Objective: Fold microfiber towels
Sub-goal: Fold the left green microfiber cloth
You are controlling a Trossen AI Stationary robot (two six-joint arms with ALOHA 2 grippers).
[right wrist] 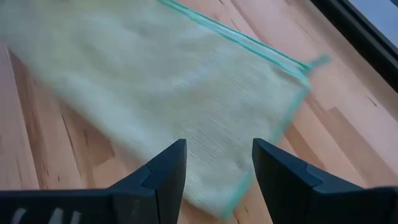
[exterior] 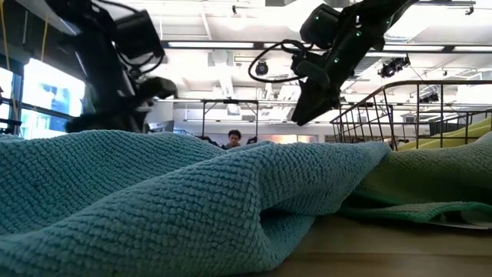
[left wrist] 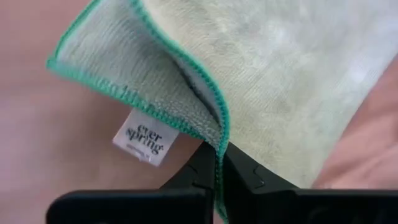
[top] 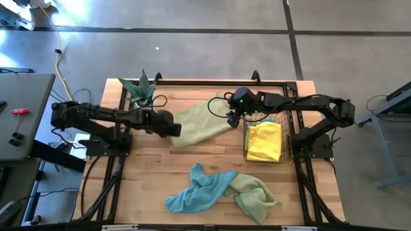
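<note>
While the left gripper (left wrist: 219, 177) pinches the pale green teal-hemmed microfiber towel (top: 200, 122) beside the copper wire basket (top: 286, 149) | right gripper (right wrist: 217, 163) spread above its basket-side end | step: first fold | next: right pinch, lift together.

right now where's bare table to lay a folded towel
Bare wood lies between the pale green towel and the blue and green heap, and on both front corners beside that heap. The back is crowded: left gripper shut on the pale towel's edge, right gripper open over it, basket holding the yellow towel, plant.
</note>
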